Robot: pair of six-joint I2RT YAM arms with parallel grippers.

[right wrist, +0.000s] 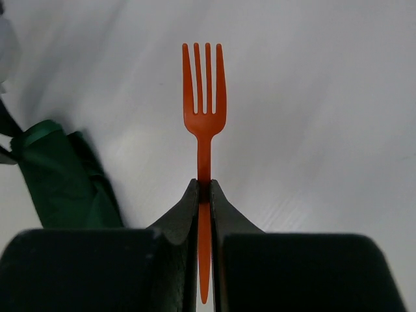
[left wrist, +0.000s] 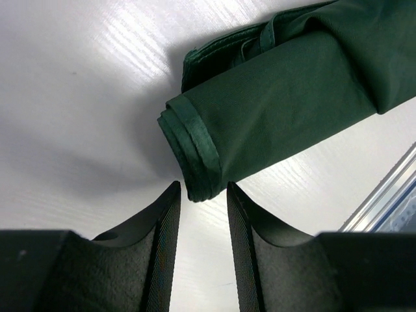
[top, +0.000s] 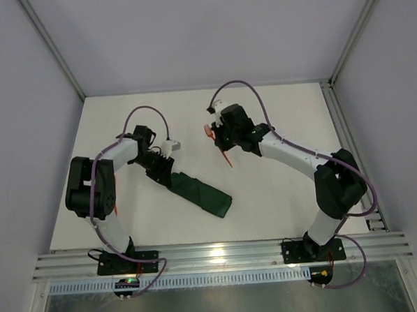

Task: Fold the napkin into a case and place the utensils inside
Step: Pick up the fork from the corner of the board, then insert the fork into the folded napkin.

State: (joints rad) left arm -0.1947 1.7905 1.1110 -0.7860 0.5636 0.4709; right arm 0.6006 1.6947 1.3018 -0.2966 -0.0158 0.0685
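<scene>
The dark green napkin (top: 203,192) lies folded into a narrow case, slanting down to the right on the white table. My left gripper (top: 165,176) stands open at its upper-left end. In the left wrist view the rolled, hemmed end of the napkin (left wrist: 273,110) sits right at the mouth of the left gripper (left wrist: 203,188), with bare table between the fingers. My right gripper (right wrist: 203,183) is shut on the handle of an orange fork (right wrist: 203,104), tines pointing away. From above, the right gripper (top: 218,141) hovers to the upper right of the napkin with orange fork (top: 226,159) showing beside it.
An aluminium rail (top: 220,253) runs along the table's near edge, and its corner shows in the left wrist view (left wrist: 383,201). A similar rail (top: 344,142) borders the right side. Grey walls close in the back and both sides.
</scene>
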